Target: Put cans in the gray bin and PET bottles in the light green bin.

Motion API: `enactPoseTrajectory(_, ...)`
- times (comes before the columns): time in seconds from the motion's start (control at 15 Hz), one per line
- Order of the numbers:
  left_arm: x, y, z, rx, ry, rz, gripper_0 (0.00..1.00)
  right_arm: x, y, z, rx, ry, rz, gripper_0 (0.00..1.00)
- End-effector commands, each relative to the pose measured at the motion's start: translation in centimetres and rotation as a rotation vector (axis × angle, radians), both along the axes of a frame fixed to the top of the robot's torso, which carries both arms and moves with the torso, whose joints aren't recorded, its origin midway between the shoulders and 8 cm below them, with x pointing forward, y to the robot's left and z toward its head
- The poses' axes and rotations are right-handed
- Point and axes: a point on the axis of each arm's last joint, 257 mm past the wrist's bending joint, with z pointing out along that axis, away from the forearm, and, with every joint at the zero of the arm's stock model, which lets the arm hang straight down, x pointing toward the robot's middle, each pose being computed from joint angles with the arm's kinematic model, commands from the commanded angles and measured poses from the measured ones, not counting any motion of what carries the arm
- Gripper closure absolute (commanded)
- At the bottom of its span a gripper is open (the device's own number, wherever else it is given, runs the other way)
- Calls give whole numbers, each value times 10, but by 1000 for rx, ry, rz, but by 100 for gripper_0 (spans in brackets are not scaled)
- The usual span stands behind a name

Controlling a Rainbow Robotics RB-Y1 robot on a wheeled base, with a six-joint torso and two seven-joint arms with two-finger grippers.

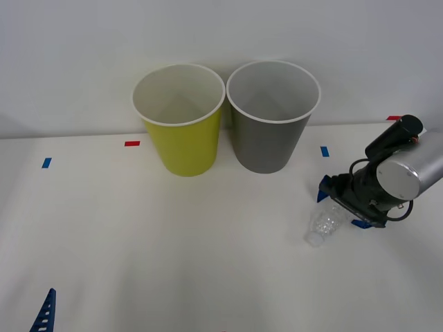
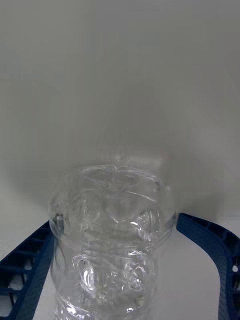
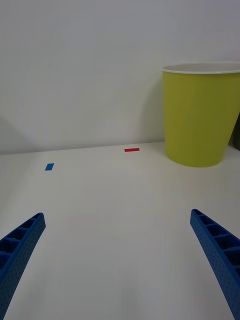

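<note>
White table [image 1: 173,263], two bins against the wall, bottle lying at the right.

Right gripper [image 1: 340,205] sits low on the table with its fingers spread to either side of the bottle [image 1: 325,226]; no squeeze shows yet. The bottle's long axis runs straight out from the gripper, base end away. Green bin [image 1: 181,131] stands well off to its left, beyond the gray bin [image 1: 270,131]. Left gripper [image 3: 117,260] waits, fingers apart, at the near left corner.

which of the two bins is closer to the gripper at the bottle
The gray bin. It stands on the right of the pair, nearer the right gripper around the PET bottle; the light green bin is on its far side.
</note>
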Motion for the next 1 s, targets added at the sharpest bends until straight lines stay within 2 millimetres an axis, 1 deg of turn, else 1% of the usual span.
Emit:
enactPoseTrajectory(0.07,0,0,0,0,0,0,0,-1,-2,-1,-14,3,13,97)
enactPoseTrajectory(0.13,0,0,0,0,0,0,0,-1,-1,0,-13,1,16,99)
enactPoseTrajectory(0.2,0,0,0,0,0,0,0,0,0,0,-14,0,19,100)
enactPoseTrajectory(0.67,0,0,0,0,0,0,0,-9,10,3,-37,-18,74,100)
enactPoseTrajectory(0.8,0,0,0,0,0,0,0,-9,12,10,-41,-70,101,100)
enactPoseTrajectory(0.93,0,0,0,0,0,0,0,-10,7,18,-63,-137,165,100)
enactPoseTrajectory(1.0,0,0,0,0,0,0,0,-11,8,24,-74,-181,207,100)
